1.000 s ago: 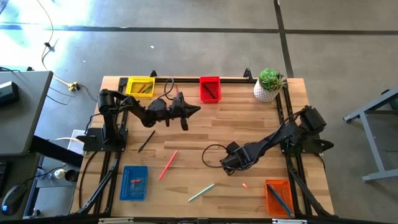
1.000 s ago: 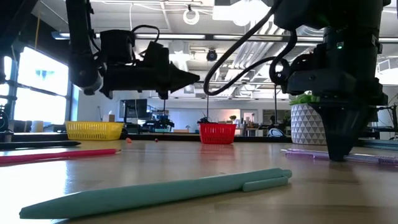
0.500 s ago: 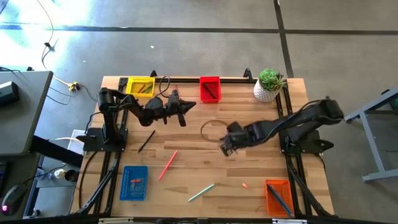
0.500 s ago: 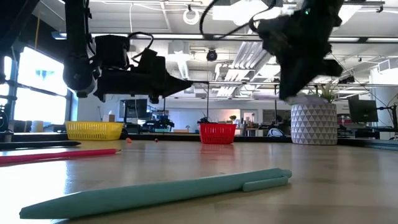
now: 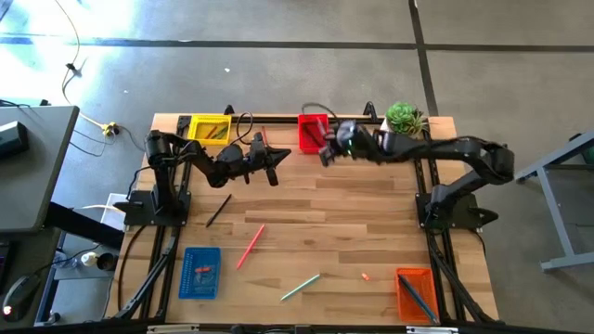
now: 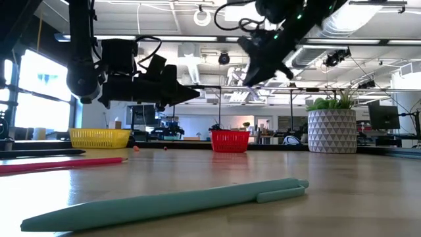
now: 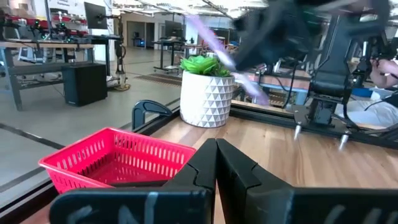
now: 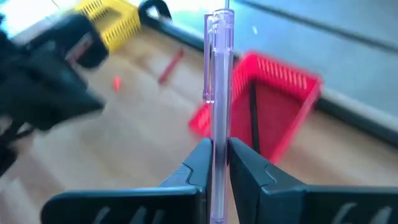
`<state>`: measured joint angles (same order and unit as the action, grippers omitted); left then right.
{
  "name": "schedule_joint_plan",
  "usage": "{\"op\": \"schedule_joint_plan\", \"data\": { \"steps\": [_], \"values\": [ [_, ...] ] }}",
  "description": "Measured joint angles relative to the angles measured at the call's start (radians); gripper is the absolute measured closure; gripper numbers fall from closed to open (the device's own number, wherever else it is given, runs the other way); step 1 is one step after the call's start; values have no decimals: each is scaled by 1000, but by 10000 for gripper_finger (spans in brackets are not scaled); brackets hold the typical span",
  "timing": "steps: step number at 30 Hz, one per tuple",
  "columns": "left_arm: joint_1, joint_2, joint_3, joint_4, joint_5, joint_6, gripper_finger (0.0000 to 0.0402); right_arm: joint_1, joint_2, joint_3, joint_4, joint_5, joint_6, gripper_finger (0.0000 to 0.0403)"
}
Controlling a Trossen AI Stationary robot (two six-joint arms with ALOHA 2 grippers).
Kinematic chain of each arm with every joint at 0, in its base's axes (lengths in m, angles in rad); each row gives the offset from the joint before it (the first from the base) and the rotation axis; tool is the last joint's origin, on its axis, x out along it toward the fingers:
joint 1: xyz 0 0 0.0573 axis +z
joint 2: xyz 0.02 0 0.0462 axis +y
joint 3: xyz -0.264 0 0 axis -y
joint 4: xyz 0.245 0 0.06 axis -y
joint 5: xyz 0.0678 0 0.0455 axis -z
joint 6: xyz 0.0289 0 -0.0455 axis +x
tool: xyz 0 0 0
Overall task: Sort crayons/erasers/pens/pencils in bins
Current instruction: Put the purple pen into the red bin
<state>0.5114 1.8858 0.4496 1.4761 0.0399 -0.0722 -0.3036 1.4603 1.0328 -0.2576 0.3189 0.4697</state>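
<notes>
With the right end effector (image 8: 214,163) pinching a clear pen (image 8: 217,81) just beside the red bin (image 5: 313,132), it should probably centre over the bin's opening before letting go.

2 arms, matte black, jointed segments w/ rounded housings — left arm (image 5: 200,160), right arm (image 5: 445,153). Thin black cable (image 5: 246,123) loops off each near the wrist. Gripper fingers (image 7: 239,171) black, wedge-shaped, flat inner faces. Black base brackets (image 5: 148,206) w/ pointed feet.
</notes>
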Motion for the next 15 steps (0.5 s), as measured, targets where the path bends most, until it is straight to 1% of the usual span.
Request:
{"op": "schedule_joint_plan", "data": {
  "steps": [3,8,12,15],
  "values": [
    [0,0,0,-5,-1,6,402,-97,59,0,110,-65,-106,380],
    [0,0,0,-14,-7,24,402,-205,181,3,235,-160,-170,380],
    [0,0,0,-14,-10,24,401,-242,297,81,190,-224,-193,380],
    [0,0,0,-14,-11,24,402,-250,374,173,135,-227,-222,380]
  ]
}}
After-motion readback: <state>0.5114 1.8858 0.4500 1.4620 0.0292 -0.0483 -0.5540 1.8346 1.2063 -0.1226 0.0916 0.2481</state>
